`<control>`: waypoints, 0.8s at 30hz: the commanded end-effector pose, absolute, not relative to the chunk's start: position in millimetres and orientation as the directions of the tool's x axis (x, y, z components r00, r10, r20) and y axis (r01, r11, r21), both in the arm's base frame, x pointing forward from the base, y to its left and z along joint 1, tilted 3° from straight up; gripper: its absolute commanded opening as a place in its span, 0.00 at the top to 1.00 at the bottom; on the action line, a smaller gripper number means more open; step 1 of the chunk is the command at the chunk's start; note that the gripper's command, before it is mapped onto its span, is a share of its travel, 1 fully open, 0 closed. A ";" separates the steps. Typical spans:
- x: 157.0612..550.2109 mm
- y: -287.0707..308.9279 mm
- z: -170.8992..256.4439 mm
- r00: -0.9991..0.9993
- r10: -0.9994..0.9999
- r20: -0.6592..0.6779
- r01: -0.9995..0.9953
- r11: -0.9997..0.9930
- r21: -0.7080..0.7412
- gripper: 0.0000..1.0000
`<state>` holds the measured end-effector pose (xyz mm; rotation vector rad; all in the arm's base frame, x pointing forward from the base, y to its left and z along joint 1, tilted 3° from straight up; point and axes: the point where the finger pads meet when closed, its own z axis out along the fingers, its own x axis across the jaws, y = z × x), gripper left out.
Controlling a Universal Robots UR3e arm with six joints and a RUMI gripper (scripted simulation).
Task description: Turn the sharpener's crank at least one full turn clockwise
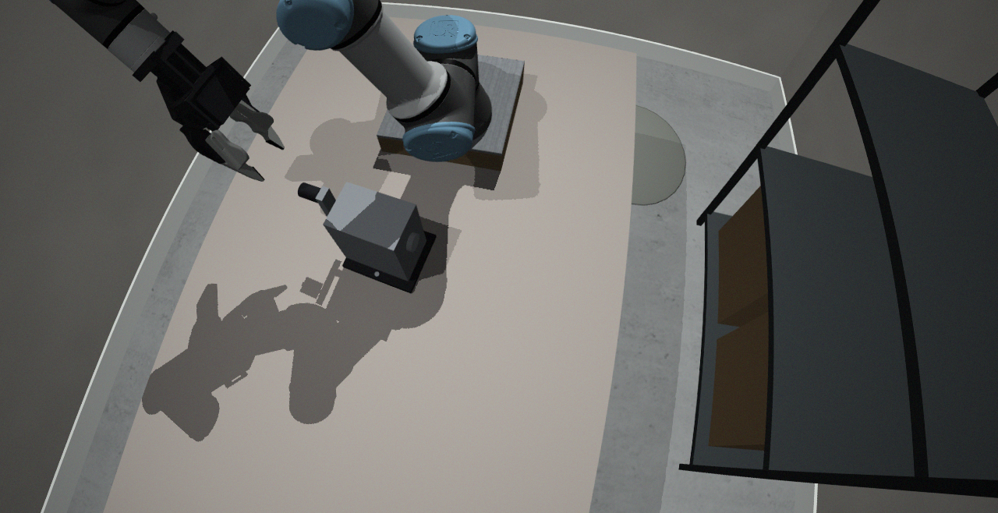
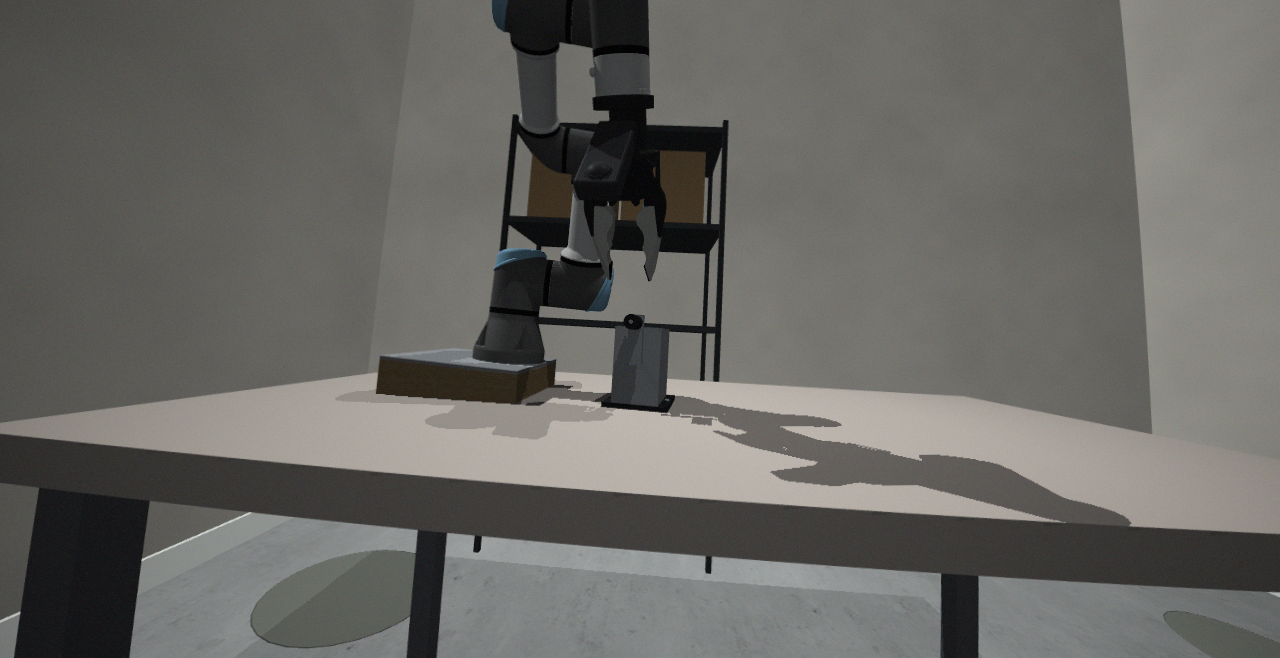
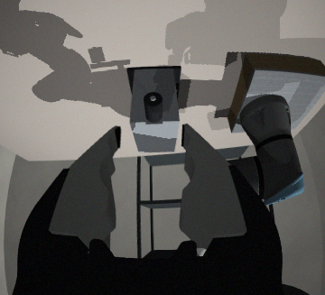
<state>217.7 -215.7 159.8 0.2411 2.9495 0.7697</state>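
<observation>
The grey box-shaped sharpener [image 1: 376, 231] stands on a black base plate in the middle of the table; it also shows in the exterior view [image 2: 639, 363] and the wrist view [image 3: 153, 107]. Its crank, with a dark cylindrical knob [image 1: 306, 192], sticks out near the top of the side facing away from the shelf; the knob shows in the wrist view [image 3: 153, 106] and the exterior view [image 2: 632, 322]. My gripper [image 1: 259, 152] hangs above the knob, apart from it, fingers pointing down [image 2: 626, 269]. The fingers are partly open with nothing between them.
The arm's base sits on a wood-sided block [image 1: 453, 115] behind the sharpener. A dark shelf rack [image 1: 837, 265] holding brown boxes stands off the table's right side. The table edge runs close on the left of the gripper.
</observation>
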 end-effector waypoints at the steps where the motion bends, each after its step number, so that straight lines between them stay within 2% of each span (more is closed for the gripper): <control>1: 217.8 -214.0 150.6 -0.983 0.179 -0.046 0.134 0.862 0.490 0.68; 15: 221.9 -198.7 122.6 -0.983 0.179 -0.046 0.134 0.862 0.490 0.68; 24: 222.1 -198.0 121.0 -0.983 0.179 -0.046 0.134 0.862 0.490 0.68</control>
